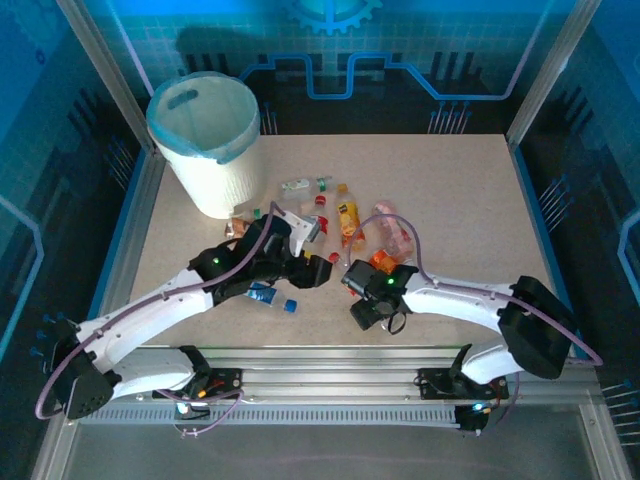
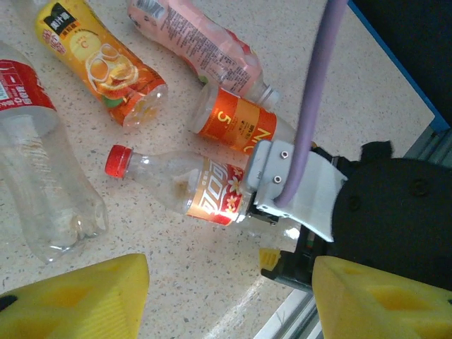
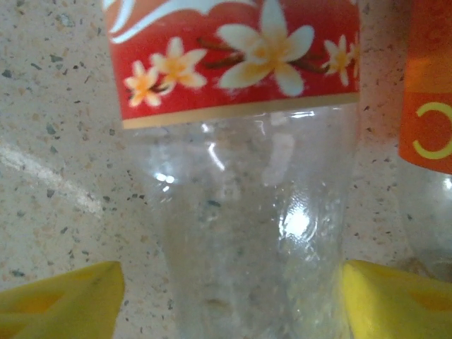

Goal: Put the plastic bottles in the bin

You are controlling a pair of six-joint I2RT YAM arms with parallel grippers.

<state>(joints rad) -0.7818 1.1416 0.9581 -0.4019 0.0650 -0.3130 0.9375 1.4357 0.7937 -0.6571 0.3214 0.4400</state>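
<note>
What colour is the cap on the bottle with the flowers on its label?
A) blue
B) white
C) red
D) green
C: in the left wrist view, the flower-label bottle lies on its side, and the red cap is plain at its neck end.

The top external camera looks down from above and behind the arm bases, far enough back to take in the whole desk point(image 1: 450, 200) and the bin point(image 1: 215, 190). The left wrist camera hangs near the desk, facing the right arm point(image 2: 395, 205). The right wrist camera sits very close to a red-labelled bottle point(image 3: 240, 212). Both wrist views share that bottle and the orange-labelled bottle point(image 2: 236, 123) beside it.
</note>
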